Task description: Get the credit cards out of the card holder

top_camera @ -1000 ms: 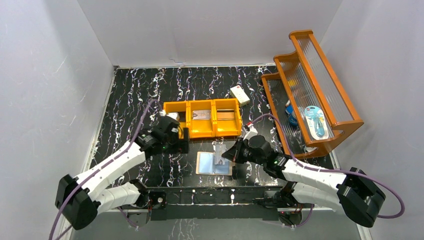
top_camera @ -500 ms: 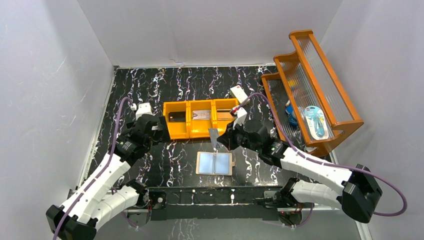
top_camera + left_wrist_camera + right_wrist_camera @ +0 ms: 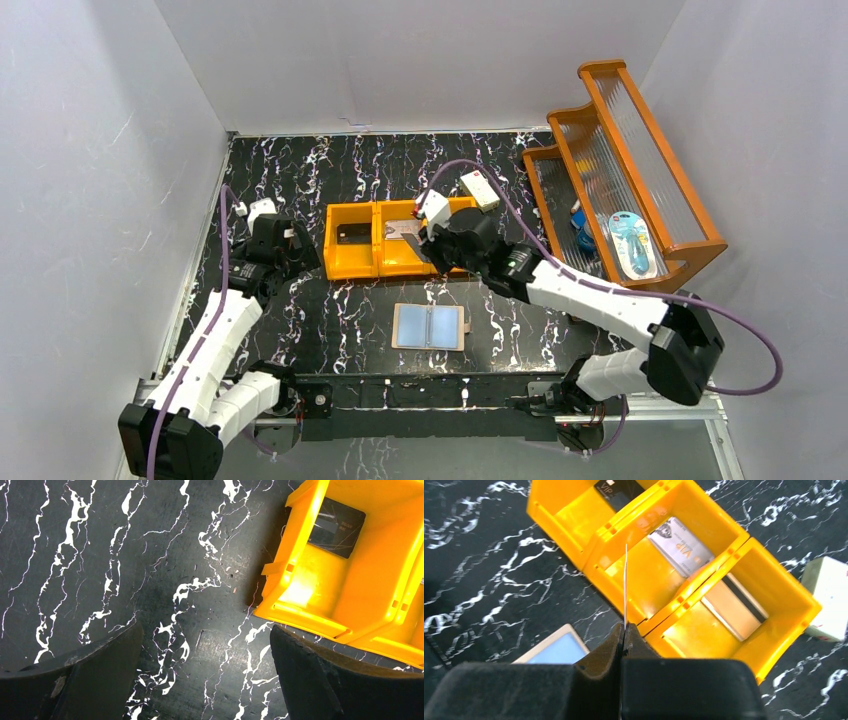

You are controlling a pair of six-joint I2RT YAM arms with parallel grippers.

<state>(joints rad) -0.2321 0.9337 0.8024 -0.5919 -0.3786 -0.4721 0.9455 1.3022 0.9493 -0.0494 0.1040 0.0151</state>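
Carrying one of the credit cards to the orange bin (image 3: 350,262) looks to be the step in hand. From above, the right fingers (image 3: 432,240) hang over its middle compartment. The card holder (image 3: 430,327) lies open and flat on the worktop (image 3: 300,180), nearer the arm bases and well apart from both arms. The left fingers (image 3: 300,252) sit off the bin's left end

From the left wrist, those fingers (image 3: 95,675) are spread wide above bare worktop, grasping nothing. A black card (image 3: 335,527) lies in the bin's end compartment beyond them

From the right wrist, the fingers (image 3: 624,637) are clenched on a thin card (image 3: 625,580) seen edge-on, upright over the middle compartment, where a silver card (image 3: 681,545) already lies. A striped card (image 3: 731,605) fills the next one. The next move probably calls for lowering and letting go so the card drops flat — which compartment is meant I cannot tell. A corner of the card holder (image 3: 556,650) shows beside the fingers; whether its pockets hold more cards is hidden
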